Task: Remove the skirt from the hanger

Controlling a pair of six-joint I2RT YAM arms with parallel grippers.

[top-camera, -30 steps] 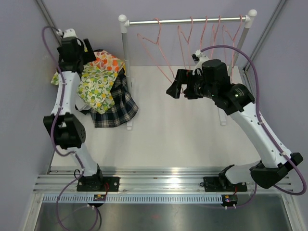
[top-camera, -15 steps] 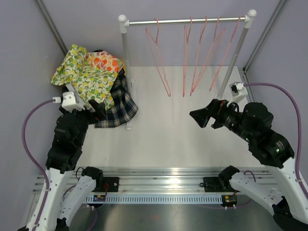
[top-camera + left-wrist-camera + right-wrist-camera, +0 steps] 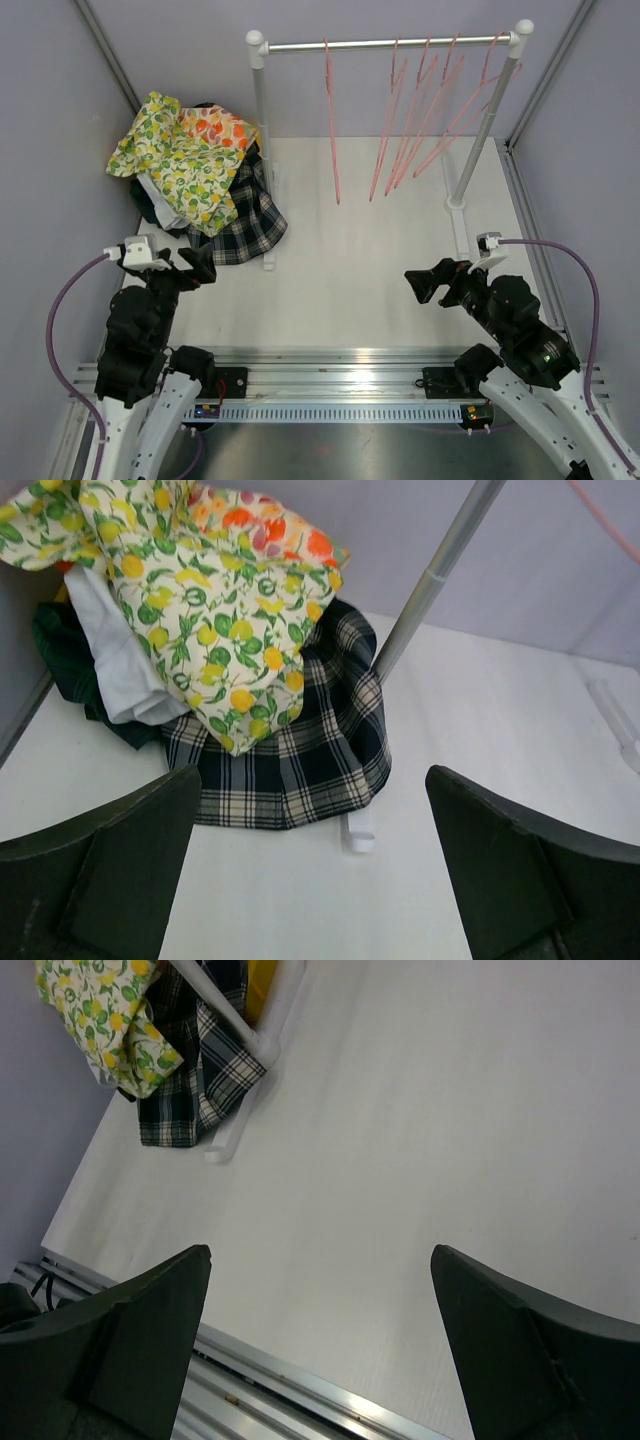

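Several pink hangers (image 3: 398,125) hang bare on the white rail (image 3: 385,43) at the back. A pile of skirts lies at the back left by the rack's left post: a lemon-print one (image 3: 185,160) on top, an orange-print one (image 3: 215,125), a dark plaid one (image 3: 245,220). My left gripper (image 3: 198,268) is open and empty, held up near the front left, apart from the pile. Its wrist view shows the lemon print (image 3: 200,610) over the plaid (image 3: 290,755). My right gripper (image 3: 425,283) is open and empty at the front right.
The rack's left post (image 3: 430,580) and its white foot (image 3: 358,830) stand beside the plaid skirt. The right post (image 3: 480,130) stands at the back right. Grey walls close in left, right and back. A metal rail (image 3: 280,1375) runs along the near edge.
Both arms have drawn back from the pile and the rack down to the near edge. The hangers have swung and now hang slanted.
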